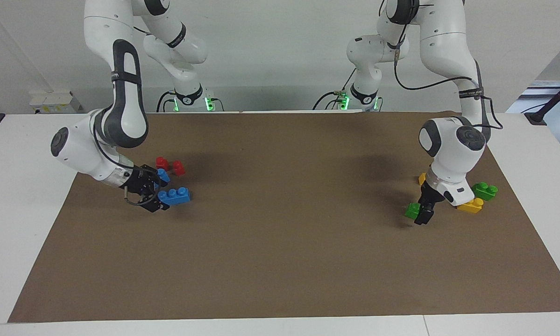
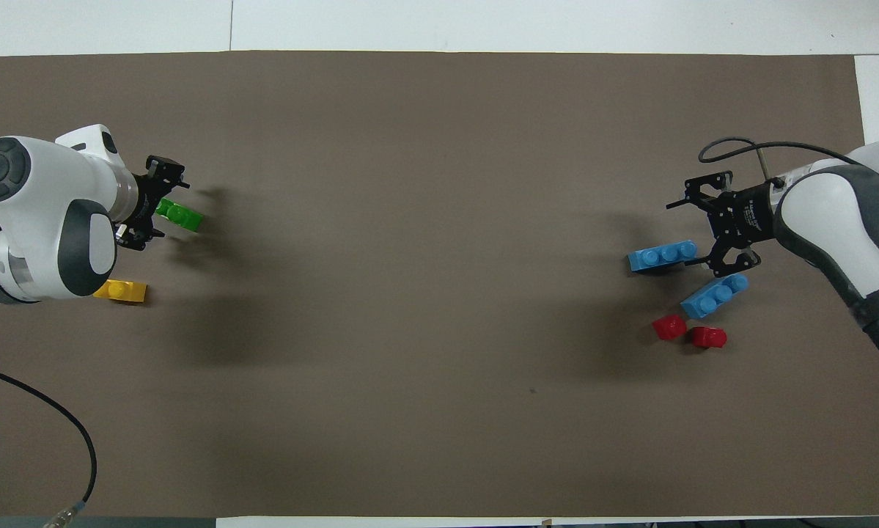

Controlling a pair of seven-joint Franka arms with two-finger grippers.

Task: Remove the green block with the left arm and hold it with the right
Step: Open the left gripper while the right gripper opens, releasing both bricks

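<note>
Left pincer (image 2: 162, 199) reaching low at left arm's end of tabletop (image 2: 439, 220), fingers opening around green block (image 2: 179, 215); block sticking out from between fingers, shadow lying under it. Yellow brick (image 2: 120, 291) lying near. Middle of tabletop lying open. Right pincer (image 2: 710, 227) hanging spread beside blue brick (image 2: 662, 257), touching unclear; second blue brick (image 2: 714, 295) and red bricks (image 2: 688, 331) sitting near.
</note>
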